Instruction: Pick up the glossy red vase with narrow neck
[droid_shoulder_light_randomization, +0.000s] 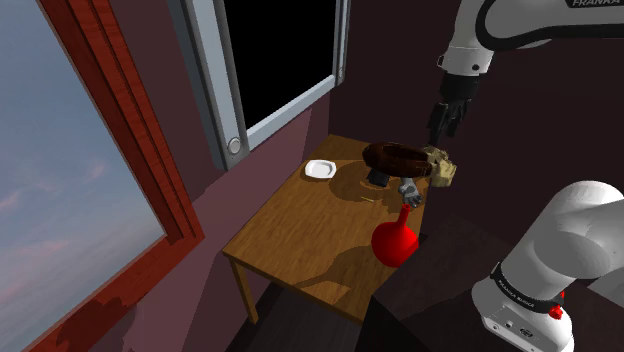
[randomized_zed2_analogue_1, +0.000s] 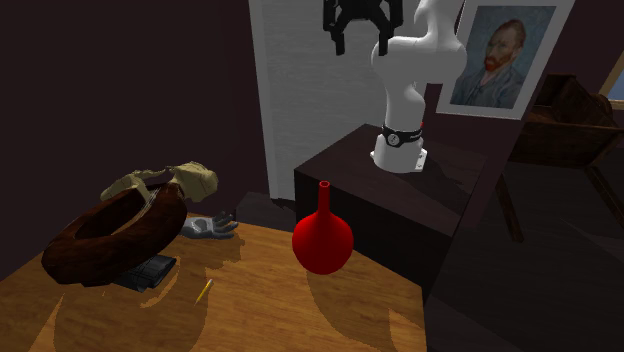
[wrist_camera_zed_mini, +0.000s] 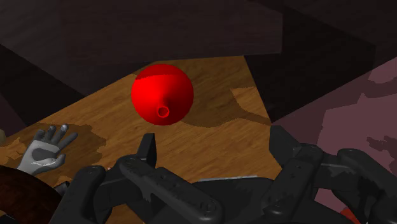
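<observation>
- Gripper (randomized_zed2_analogue_1: 358, 36) hangs high over the wooden table (droid_shoulder_light_randomization: 300, 235); its 2 fingers look spread, gripping nothing.
- Red vase (droid_shoulder_light_randomization: 396, 243) stands upright at the table edge by the stand (randomized_zed2_analogue_1: 380, 205), near a grey glove (wrist_camera_zed_mini: 44, 149).

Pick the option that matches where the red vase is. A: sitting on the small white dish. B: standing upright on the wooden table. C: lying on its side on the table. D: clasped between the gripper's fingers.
B: the red vase stands neck-up on the wooden table, while the gripper hangs open well above it.
</observation>
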